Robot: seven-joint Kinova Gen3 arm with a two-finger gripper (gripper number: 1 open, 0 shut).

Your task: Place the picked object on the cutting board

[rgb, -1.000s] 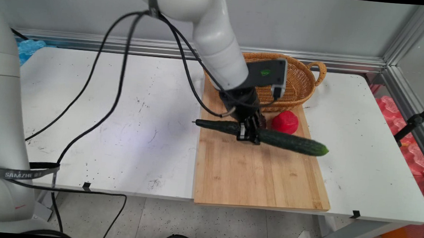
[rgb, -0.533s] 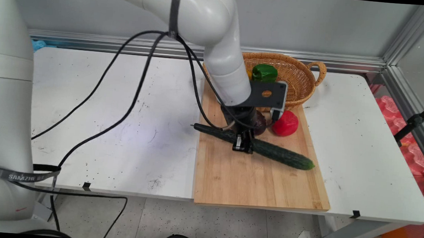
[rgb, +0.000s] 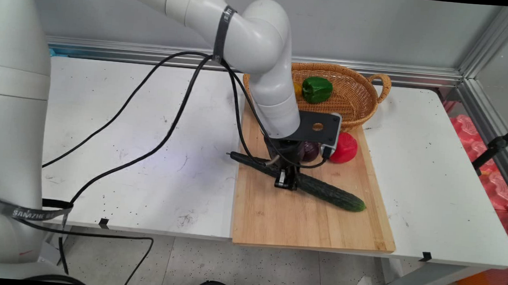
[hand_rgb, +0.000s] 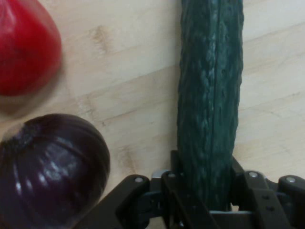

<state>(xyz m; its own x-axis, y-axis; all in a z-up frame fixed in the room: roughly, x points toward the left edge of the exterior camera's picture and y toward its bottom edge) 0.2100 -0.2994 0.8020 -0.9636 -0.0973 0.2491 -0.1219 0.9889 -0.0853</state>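
A long dark green cucumber (rgb: 322, 191) lies slanted across the wooden cutting board (rgb: 307, 217), its thin end reaching over the board's left edge. My gripper (rgb: 287, 180) is shut on the cucumber near its middle, low over the board. In the hand view the cucumber (hand_rgb: 209, 95) runs straight up from between the fingers (hand_rgb: 174, 183). A dark purple onion (hand_rgb: 50, 167) and a red pepper (hand_rgb: 26, 45) sit to its left. In the main view the purple onion (rgb: 310, 151) and red pepper (rgb: 345, 147) lie just behind the gripper on the board.
A wicker basket (rgb: 355, 102) at the board's far end holds a green pepper (rgb: 316, 89) and something yellow, partly hidden by the arm. Black cables (rgb: 157, 122) hang from the arm over the white table (rgb: 123, 151). A metal rail runs along the back wall.
The gripper has come down and toward the near side with the cucumber, which now slants more steeply on the board. The arm's move uncovered the basket's green pepper.
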